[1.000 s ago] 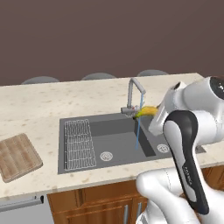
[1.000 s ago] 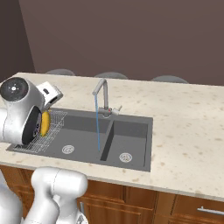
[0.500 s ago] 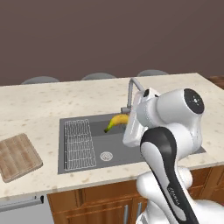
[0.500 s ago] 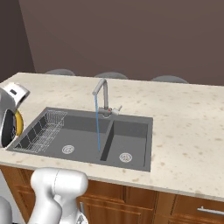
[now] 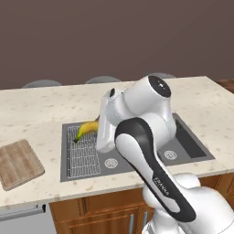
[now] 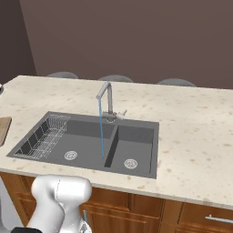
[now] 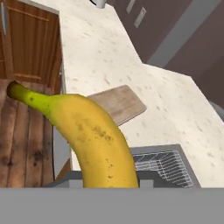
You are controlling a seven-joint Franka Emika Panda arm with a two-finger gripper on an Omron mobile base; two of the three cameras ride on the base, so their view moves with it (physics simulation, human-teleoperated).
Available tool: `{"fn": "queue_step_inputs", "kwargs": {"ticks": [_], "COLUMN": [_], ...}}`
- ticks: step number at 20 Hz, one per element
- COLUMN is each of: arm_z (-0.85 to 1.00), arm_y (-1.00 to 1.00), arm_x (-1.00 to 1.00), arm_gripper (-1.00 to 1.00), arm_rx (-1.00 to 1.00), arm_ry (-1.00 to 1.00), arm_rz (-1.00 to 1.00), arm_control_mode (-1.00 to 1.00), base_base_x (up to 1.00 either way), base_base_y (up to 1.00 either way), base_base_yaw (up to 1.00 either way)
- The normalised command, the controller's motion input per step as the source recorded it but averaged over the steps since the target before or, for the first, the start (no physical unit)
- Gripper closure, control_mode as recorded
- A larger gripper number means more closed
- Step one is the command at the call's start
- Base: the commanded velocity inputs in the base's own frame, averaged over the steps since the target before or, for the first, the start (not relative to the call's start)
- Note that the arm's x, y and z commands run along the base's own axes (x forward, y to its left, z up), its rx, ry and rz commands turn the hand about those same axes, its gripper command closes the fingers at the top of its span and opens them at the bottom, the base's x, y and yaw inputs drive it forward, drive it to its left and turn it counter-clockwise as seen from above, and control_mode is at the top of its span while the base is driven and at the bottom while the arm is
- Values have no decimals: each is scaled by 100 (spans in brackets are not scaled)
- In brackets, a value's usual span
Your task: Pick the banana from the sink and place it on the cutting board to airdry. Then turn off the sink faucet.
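My gripper is shut on the yellow banana and holds it in the air over the left end of the dark grey sink, above the white wire rack. In the hand view the banana fills the front and hides the fingertips. The wooden cutting board lies on the counter left of the sink, apart from the banana, and shows beyond it as the cutting board. The sink faucet stands behind the sink, with a thin blue stream of water falling into the large basin.
The speckled beige counter surrounds the sink. The wire rack sits in the left part of the large basin. Grey chair backs line the counter's far edge. Wooden cabinet fronts run below.
The arm has swung left across the sink with the banana, from beside the faucet to over the wire rack, and has left the right base view. Water keeps running.
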Motion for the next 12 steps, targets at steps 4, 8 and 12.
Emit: {"fn": "queue_step_inputs", "kwargs": {"ticks": [4, 8, 12], "arm_z": [-17, -17, -24], "arm_y": [83, 67, 51], "arm_x": [5, 7, 17], "arm_gripper": [100, 100, 100], "arm_rx": [-8, -14, -15], "arm_ry": [0, 0, 0], "arm_rz": [10, 2, 0], "arm_control_mode": [-100, -100, -100], "base_base_x": [0, 0, 0], "base_base_y": [0, 0, 0], "base_base_yaw": [0, 0, 0]}}
